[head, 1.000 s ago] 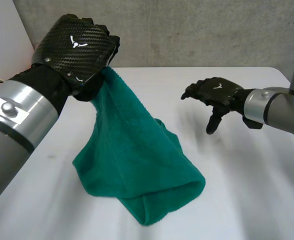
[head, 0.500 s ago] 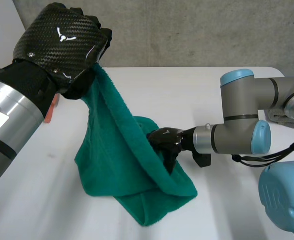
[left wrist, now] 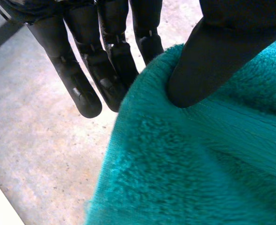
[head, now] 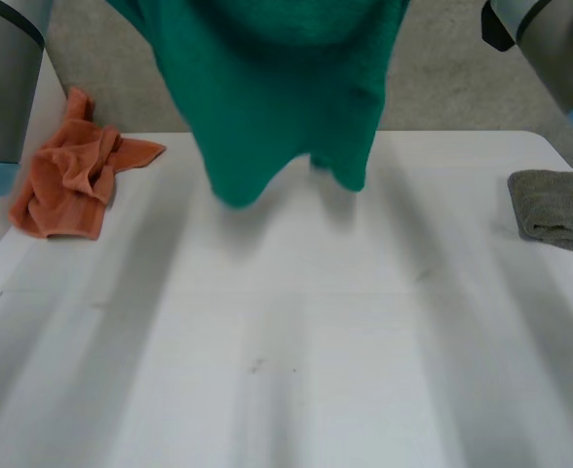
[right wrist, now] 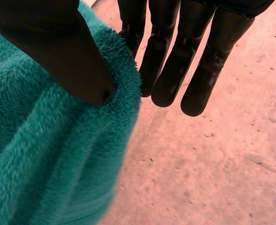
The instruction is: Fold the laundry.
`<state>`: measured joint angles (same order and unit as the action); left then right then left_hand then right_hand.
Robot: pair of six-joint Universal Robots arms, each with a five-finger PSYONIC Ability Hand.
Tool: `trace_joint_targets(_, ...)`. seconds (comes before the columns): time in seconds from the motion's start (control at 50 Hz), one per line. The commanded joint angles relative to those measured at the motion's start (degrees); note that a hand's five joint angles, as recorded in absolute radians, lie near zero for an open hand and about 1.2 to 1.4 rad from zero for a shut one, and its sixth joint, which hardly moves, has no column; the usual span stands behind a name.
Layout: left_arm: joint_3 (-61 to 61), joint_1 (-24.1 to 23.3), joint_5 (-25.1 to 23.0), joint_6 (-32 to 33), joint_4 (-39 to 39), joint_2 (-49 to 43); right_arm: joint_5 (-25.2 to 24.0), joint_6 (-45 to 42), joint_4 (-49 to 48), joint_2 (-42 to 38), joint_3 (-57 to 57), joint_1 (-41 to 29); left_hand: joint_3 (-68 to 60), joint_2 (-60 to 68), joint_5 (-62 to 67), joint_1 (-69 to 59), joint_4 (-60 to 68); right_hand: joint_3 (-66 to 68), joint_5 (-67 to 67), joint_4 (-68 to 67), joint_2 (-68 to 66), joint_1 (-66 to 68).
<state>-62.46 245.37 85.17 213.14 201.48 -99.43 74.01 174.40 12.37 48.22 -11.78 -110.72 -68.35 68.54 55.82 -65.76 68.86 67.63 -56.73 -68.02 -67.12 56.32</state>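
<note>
A green towel (head: 277,88) hangs in the air above the white table (head: 286,351), its lower edge drooping in two points clear of the surface. In the left wrist view my left hand (left wrist: 208,51) pinches an upper edge of the green towel (left wrist: 199,154) between its thumb and straight fingers (left wrist: 81,79). My right hand (right wrist: 49,51) holds the other upper edge of the green towel (right wrist: 49,154) the same way, thumb pressed into the pile against the fingers (right wrist: 194,61). In the head view the left arm (head: 4,78) and right arm (head: 550,49) reach up on either side of the towel.
A crumpled orange cloth (head: 72,175) lies at the table's far left edge. A folded grey towel (head: 559,210) rests at the right edge. A concrete wall stands behind the table.
The right hand reached into the towel and closed on it. Both arms then rose, lifting the towel off the table and spreading it between them.
</note>
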Motion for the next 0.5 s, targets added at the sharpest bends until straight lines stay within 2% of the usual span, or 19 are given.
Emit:
trace_joint_targets(0.02,-9.78,-0.16,-0.97,0.0,1.98,0.12,-0.97,-8.8,1.07,14.53,-27.3,0.68,-11.65,11.46,14.18,-14.24,11.14,12.37,-13.27,-11.98,-12.88,23.68)
trace_joint_targets(0.12,-19.87,-0.42,-0.97,0.0,1.99,-1.37,-2.38,-18.98,1.78,19.54,-50.74,0.68,-11.65,11.46,14.18,-14.24,11.14,12.37,-13.27,-11.98,-12.88,23.68)
trace_joint_targets(0.2,-26.29,-0.25,-0.97,0.17,1.9,-4.88,-1.77,-24.88,1.52,19.64,-63.49,0.68,-11.65,11.46,14.18,-14.24,11.14,12.37,-13.27,-11.98,-12.88,23.68)
trace_joint_targets(0.28,-31.04,-0.86,-0.89,0.08,1.63,-7.61,-1.5,-26.92,0.55,19.55,-72.56,-0.02,-11.65,11.46,14.18,-14.24,11.14,12.37,-13.27,-11.98,-12.88,23.68)
trace_joint_targets(0.38,-35.36,-1.48,-0.97,0.08,1.63,-8.76,-0.8,-27.71,0.37,18.67,-76.11,-0.9,-11.65,11.46,14.18,-14.24,11.14,9.76,-10.66,-9.37,-10.28,21.08)
trace_joint_targets(0.4,-35.89,-1.74,-0.97,0.08,1.63,-8.76,-0.62,-27.71,0.37,18.76,-75.85,-0.82,-11.65,11.46,14.18,-14.24,11.14,-1.59,0.69,1.98,1.07,9.73)
trace_joint_targets(0.42,-36.33,-2.0,-0.89,0.08,1.63,-8.76,-0.27,-27.71,-0.06,19.02,-75.15,-0.38,-11.65,11.46,14.18,-14.24,11.14,-26.18,25.28,26.57,25.67,-14.86)
trace_joint_targets(0.46,-37.12,-2.88,-0.89,0.08,1.63,-8.41,0.34,-27.36,-0.94,19.46,-73.92,-0.29,-11.65,11.46,14.18,-14.24,11.14,-44.35,43.45,44.74,43.84,-33.03)
trace_joint_targets(0.5,-37.74,-3.32,-0.54,0.08,1.46,-7.88,1.22,-27.1,-2.86,20.07,-71.73,-0.2,-11.65,11.46,14.18,-14.24,11.14,-53.97,53.07,54.36,53.46,-42.66)
